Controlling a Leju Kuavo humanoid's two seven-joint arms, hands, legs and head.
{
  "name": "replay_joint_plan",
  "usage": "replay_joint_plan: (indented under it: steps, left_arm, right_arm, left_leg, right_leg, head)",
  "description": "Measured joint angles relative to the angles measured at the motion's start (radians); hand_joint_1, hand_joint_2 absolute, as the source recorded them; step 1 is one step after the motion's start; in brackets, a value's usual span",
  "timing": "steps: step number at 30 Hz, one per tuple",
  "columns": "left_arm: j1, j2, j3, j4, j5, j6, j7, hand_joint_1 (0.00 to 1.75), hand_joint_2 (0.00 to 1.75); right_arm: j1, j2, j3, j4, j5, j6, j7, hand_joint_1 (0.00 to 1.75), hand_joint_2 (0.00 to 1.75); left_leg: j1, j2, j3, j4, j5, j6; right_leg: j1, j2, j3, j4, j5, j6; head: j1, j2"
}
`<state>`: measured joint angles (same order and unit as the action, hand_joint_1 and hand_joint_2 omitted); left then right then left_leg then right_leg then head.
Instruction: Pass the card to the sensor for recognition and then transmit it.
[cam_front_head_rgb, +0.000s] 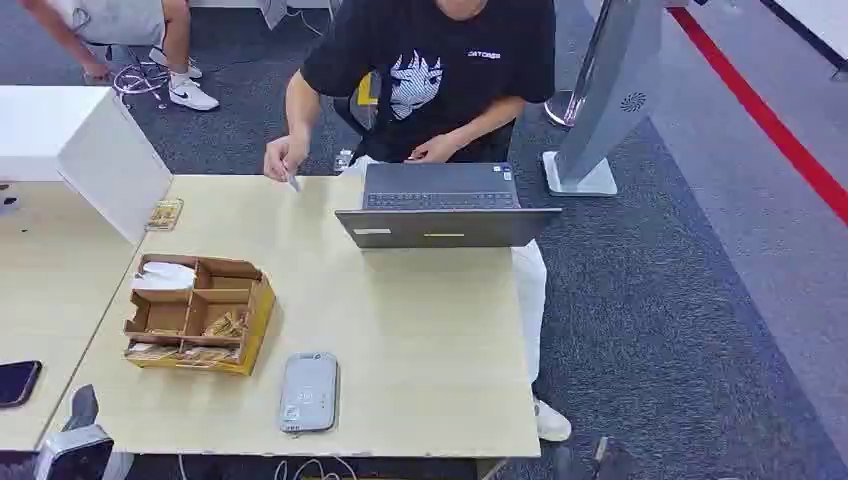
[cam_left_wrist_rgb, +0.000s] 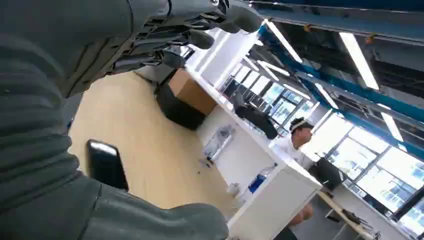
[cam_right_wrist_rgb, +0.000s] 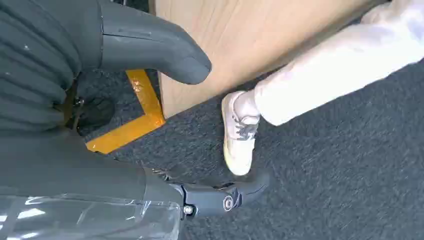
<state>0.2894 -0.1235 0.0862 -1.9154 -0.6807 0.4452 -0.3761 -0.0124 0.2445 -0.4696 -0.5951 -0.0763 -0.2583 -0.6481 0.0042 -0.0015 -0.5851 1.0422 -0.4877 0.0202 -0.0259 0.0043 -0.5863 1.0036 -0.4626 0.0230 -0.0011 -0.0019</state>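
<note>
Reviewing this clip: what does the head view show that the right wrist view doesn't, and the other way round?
Head view alone: the grey card sensor near the table's front edge, the cardboard organizer box, the open laptop, and the seated person's hand holding a small item over the table.

Right wrist view alone: the right robot hand, holding nothing, hanging beside the table above yellow floor tape.

Shared: the wooden table, the grey carpet and the person's white shoe.
</note>
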Motion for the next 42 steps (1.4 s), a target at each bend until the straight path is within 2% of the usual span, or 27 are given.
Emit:
replay_joint_plan:
  steps: [11, 20, 21, 22, 23, 31, 37, 38, 42]
  left_arm:
    - [-0.123, 0.16, -0.102, 0.057, -0.316, -0.009, 0.14, 0.0, 1.75]
    - [-0.303, 0.269, -0.169, 0.206, -0.5, -0.066, 0.246, 0.0, 1.75]
    - [-0.322, 0.278, -0.173, 0.222, -0.512, -0.073, 0.254, 0.0, 0.0]
    - [-0.342, 0.287, -0.177, 0.245, -0.527, -0.084, 0.265, 0.0, 0.0]
    - [-0.364, 0.296, -0.182, 0.268, -0.54, -0.094, 0.275, 0.0, 1.75]
    - [-0.54, 0.353, -0.223, 0.44, -0.639, -0.159, 0.357, 0.0, 1.75]
    - [-0.619, 0.377, -0.242, 0.515, -0.716, -0.161, 0.423, 0.0, 1.75]
    - [-0.627, 0.38, -0.244, 0.522, -0.721, -0.161, 0.426, 1.75, 1.75]
    - [-0.639, 0.382, -0.245, 0.543, -0.722, -0.147, 0.427, 1.75, 1.75]
  right_arm:
    - [-0.019, -0.004, 0.065, 0.016, 0.011, -0.014, -0.004, 0.0, 1.75]
    - [-0.047, -0.009, 0.128, 0.046, 0.026, -0.026, -0.01, 0.0, 1.75]
    - [-0.05, -0.01, 0.134, 0.048, 0.026, -0.031, -0.01, 0.0, 1.75]
    - [-0.053, -0.01, 0.141, 0.052, 0.026, -0.032, -0.01, 0.0, 1.75]
    - [-0.056, -0.01, 0.145, 0.054, 0.025, -0.032, -0.01, 0.0, 1.75]
    - [-0.081, -0.011, 0.18, 0.084, 0.02, -0.046, -0.01, 0.0, 1.75]
    - [-0.091, -0.014, 0.214, 0.102, 0.003, -0.051, -0.01, 0.0, 1.75]
    - [-0.091, -0.014, 0.218, 0.104, 0.003, -0.051, -0.01, 0.0, 1.75]
    - [-0.094, -0.015, 0.224, 0.111, 0.0, -0.051, -0.011, 0.0, 1.75]
  left_leg:
    - [0.0, 0.0, 0.0, 0.0, 0.001, 0.0]
    - [0.0, 0.0, 0.0, 0.0, 0.003, 0.0]
    - [0.0, 0.0, 0.0, 0.0, 0.003, 0.0]
    - [0.0, 0.0, 0.0, 0.0, 0.003, -0.001]
    - [0.0, 0.001, 0.0, 0.0, 0.004, -0.001]
    - [0.002, 0.013, -0.005, 0.0, 0.007, -0.005]
    - [0.007, 0.019, -0.009, 0.0, 0.01, -0.01]
    - [0.008, 0.02, -0.01, 0.0, 0.011, -0.011]
    - [0.01, 0.02, -0.01, -0.001, 0.012, -0.013]
  right_leg:
    - [0.0, 0.0, 0.0, 0.0, 0.0, 0.0]
    - [0.0, 0.0, -0.001, 0.0, 0.003, -0.001]
    - [0.0, 0.001, -0.001, 0.0, 0.003, 0.0]
    - [0.0, 0.001, -0.001, 0.0, 0.003, -0.001]
    - [0.0, 0.001, -0.002, 0.0, 0.004, -0.001]
    - [0.002, 0.014, -0.012, 0.001, 0.012, -0.005]
    - [0.006, 0.02, -0.018, 0.001, 0.018, -0.011]
    - [0.006, 0.02, -0.019, 0.001, 0.018, -0.012]
    - [0.008, 0.02, -0.02, 0.001, 0.019, -0.013]
  head:
    - [0.0, 0.0]
    - [0.0, 0.0]
    - [0.0, 0.0]
    - [0.0, 0.0]
    - [0.0, 0.0]
    - [0.0, 0.0]
    - [0.0, 0.0]
    - [0.0, 0.0]
    - [0.0, 0.0]
